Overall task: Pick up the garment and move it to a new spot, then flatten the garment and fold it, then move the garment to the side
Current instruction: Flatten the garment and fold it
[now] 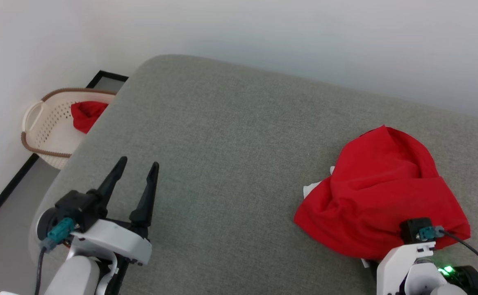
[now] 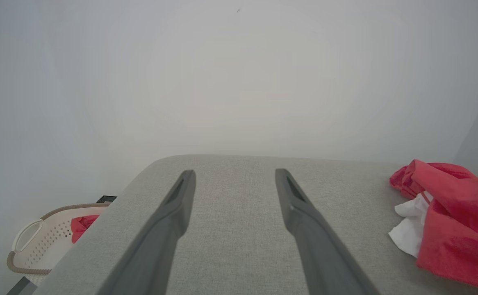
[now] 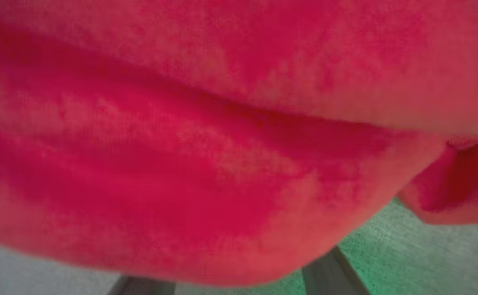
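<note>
Gray cushion is bearing the garment; right gripper is reaching underneath to lift, jaws buried, state untellable; left gripper is hovering, jaws spread.

The head camera looks forward and down from behind the left gripper over the grey cushion. The left wrist camera faces low along its fingers, sharing that cushion, the red garment to their right and the perforated basket to their left. The right wrist camera sits close against the garment
</note>
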Controlling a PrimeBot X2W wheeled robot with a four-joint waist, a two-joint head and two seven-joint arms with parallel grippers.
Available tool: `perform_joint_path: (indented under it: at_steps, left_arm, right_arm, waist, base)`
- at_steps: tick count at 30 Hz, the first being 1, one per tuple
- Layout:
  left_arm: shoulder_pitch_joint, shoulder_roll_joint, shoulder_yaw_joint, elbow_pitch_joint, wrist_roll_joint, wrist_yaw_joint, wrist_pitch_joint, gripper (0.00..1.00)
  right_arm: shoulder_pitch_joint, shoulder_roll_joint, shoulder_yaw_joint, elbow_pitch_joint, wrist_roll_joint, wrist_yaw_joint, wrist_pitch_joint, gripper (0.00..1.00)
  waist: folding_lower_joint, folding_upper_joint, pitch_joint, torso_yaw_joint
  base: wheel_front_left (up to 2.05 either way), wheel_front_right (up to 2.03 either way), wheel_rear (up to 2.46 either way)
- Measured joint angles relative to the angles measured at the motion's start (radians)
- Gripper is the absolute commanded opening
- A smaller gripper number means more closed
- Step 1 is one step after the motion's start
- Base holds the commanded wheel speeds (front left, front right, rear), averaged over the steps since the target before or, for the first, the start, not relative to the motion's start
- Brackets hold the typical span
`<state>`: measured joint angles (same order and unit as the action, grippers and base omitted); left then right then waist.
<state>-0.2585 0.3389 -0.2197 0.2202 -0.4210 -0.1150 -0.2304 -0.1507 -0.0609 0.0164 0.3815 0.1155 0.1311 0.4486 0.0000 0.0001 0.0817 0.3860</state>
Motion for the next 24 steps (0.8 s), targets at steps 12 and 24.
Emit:
perform_joint_path:
  at_steps: [12, 24]
  left_arm:
    - [-0.004, 0.009, 0.014, 0.032, -0.016, -0.003, -0.018, 1.0]
    - [0.026, 0.052, 0.038, 0.018, -0.037, 0.002, -0.01, 1.0]
  right_arm:
    - [-0.021, 0.002, 0.029, -0.028, -0.001, -0.001, 0.06, 0.0]
    - [0.013, -0.076, -0.039, -0.305, 0.06, 0.0, 0.181, 0.0]
  waist:
    - [0.0, 0.0, -0.016, -0.021]
    - [0.0, 0.0, -0.076, -0.094]
  base:
    - [0.0, 0.0, 0.0]
    - [0.0, 0.0, 0.0]
